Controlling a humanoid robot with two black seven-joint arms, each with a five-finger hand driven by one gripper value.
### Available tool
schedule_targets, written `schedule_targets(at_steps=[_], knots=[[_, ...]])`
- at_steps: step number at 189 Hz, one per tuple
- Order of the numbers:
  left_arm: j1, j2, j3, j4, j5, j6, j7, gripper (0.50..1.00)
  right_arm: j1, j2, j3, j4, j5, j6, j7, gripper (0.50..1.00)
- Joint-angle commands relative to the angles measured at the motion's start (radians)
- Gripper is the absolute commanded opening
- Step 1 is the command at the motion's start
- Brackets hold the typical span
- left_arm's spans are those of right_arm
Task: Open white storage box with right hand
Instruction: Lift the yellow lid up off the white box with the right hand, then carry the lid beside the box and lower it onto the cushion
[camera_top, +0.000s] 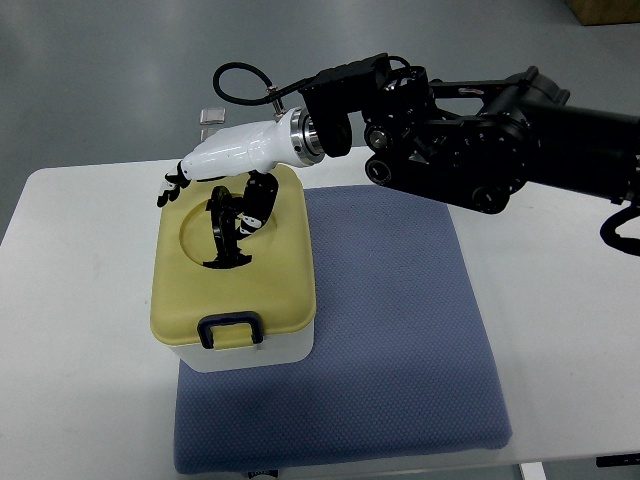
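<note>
A white storage box (250, 355) with a pale yellow lid (275, 275) stands on the left part of a blue mat (400, 330). A dark latch (230, 330) sits at the lid's near edge. The lid has a round recess with a black handle (222, 238) in it. My right hand (215, 200), white-backed with black fingers, reaches in from the right and hovers over the lid's far part. Its fingers (172, 187) are relaxed past the lid's far left edge, and the thumb (258, 200) hangs down toward the recess. It holds nothing.
The box and mat rest on a white table (80, 330). A small clear object (213, 117) lies on the floor beyond the table's far edge. My black right arm (480, 130) spans the upper right.
</note>
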Motion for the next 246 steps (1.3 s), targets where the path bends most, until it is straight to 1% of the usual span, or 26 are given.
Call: schedule_targets(at_steps=[1,2,3,5,37,90,134,167,213,232,246], knots=[[0.0,0.0,0.0,0.0,0.0,0.0,0.0,1.0,0.0,0.001,-0.002,0.0,0.0,-0.006,0.002,0.525],[0.0,0.0,0.0,0.0,0.0,0.0,0.0,1.0,0.0,0.001,-0.002,0.0,0.0,-0.006,0.002,0.525],[0.0,0.0,0.0,0.0,0.0,0.0,0.0,1.0,0.0,0.0,-0.002,0.0,-0.002,-0.008,0.002,0.509],[0.0,0.0,0.0,0.0,0.0,0.0,0.0,1.0,0.0,0.001,-0.002,0.0,-0.002,-0.008,0.002,0.5],[0.0,0.0,0.0,0.0,0.0,0.0,0.0,1.0,-0.008,0.0,-0.02,0.0,-0.002,-0.049,0.002,0.5],[0.0,0.0,0.001,0.0,0.0,0.0,0.0,1.0,0.006,-0.006,-0.006,0.0,0.005,-0.049,0.004,0.5],[0.0,0.0,0.0,0.002,0.0,0.0,0.0,1.0,0.072,-0.037,0.017,0.008,0.029,-0.035,0.007,0.5],[0.0,0.0,0.0,0.002,0.0,0.0,0.0,1.0,0.109,-0.117,0.075,0.04,0.049,0.057,0.013,0.5],[0.0,0.0,0.001,0.002,0.0,0.0,0.0,1.0,0.106,-0.301,0.173,0.137,0.049,0.258,0.013,0.5],[0.0,0.0,0.001,0.002,0.0,0.0,0.0,1.0,0.104,-0.379,0.173,0.16,0.049,0.302,0.025,0.5],[0.0,0.0,0.001,0.002,0.0,0.0,0.0,1.0,0.093,-0.428,0.173,0.163,0.048,0.313,0.033,0.5]])
